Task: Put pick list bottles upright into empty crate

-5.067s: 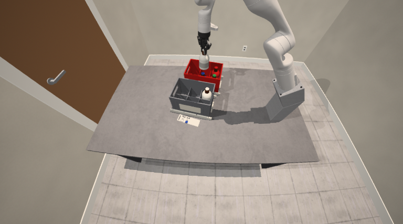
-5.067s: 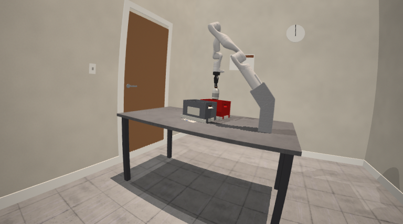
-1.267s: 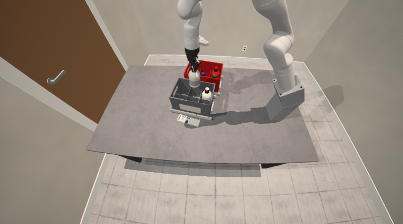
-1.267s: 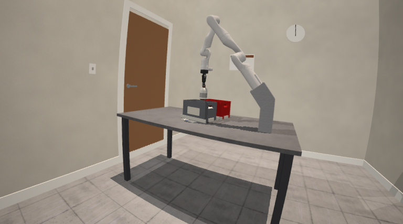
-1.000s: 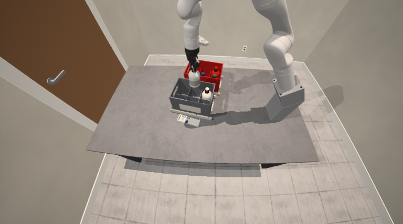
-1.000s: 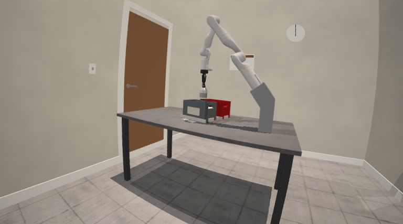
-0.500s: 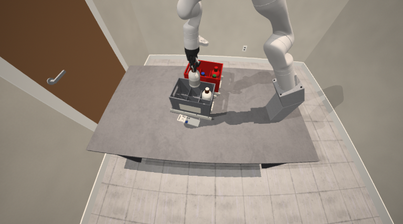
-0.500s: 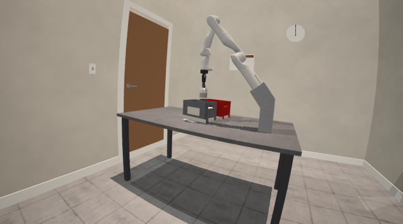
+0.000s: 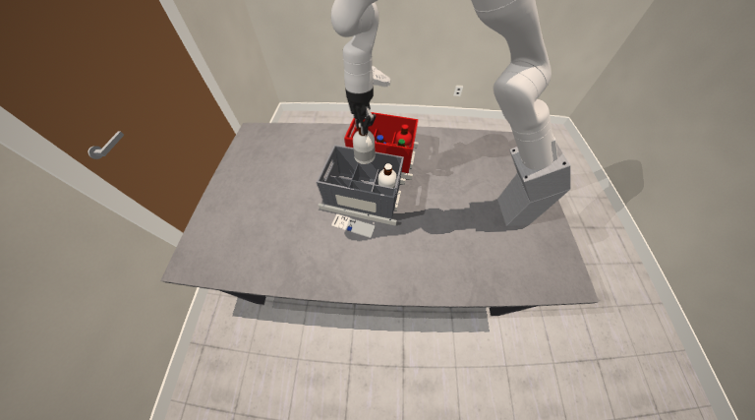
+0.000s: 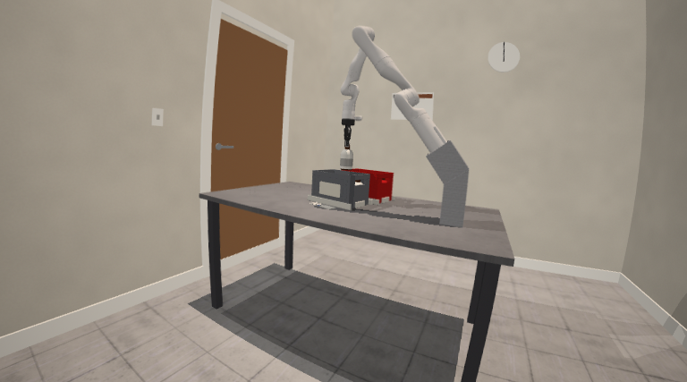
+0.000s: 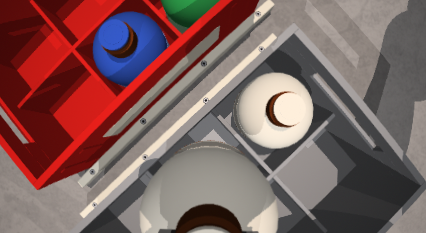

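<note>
1 white bottle (image 9: pixel 363 148) hangs upright over the grey crate (image 9: pixel 333 188), pinched at its neck by the gripper (image 9: pixel 363 125). It looks rigid and smooth, probably slippery; the neck under the cap seems the surest hold.

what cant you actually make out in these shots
- Pick list: top view, too small to read its lines; on the exterior view it's just a thin sliver.
- Gripper fingers: none show in the wrist view; the held white bottle is cut off by the bottom edge.
- Red crate contents: exterior view, hidden behind its wall.
- Held bottle's label: no view shows it clearly.
</note>
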Robot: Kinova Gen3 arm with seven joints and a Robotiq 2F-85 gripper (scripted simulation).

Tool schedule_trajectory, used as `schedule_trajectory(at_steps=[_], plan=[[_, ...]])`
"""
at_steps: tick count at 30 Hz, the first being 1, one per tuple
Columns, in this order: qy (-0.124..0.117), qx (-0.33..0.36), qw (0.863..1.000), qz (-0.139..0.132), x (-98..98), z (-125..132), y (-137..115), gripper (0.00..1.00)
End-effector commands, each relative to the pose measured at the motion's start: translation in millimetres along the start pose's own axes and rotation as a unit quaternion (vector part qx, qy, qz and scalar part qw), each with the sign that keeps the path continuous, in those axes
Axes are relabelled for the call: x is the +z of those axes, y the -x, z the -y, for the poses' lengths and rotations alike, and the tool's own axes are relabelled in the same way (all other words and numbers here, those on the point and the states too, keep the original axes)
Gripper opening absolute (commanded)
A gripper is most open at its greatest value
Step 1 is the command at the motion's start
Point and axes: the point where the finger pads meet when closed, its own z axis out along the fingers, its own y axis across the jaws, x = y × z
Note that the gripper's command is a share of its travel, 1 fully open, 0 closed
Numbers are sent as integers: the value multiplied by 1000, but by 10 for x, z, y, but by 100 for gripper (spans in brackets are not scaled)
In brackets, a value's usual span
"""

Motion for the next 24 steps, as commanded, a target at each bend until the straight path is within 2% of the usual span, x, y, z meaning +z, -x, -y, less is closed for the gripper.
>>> schedule_trajectory(at_steps=[1, 24], plan=[[-1, 0, 1000, 0, -5, 4, 2, 10], [-1, 0, 1000, 0, 205, 5, 3, 10]])
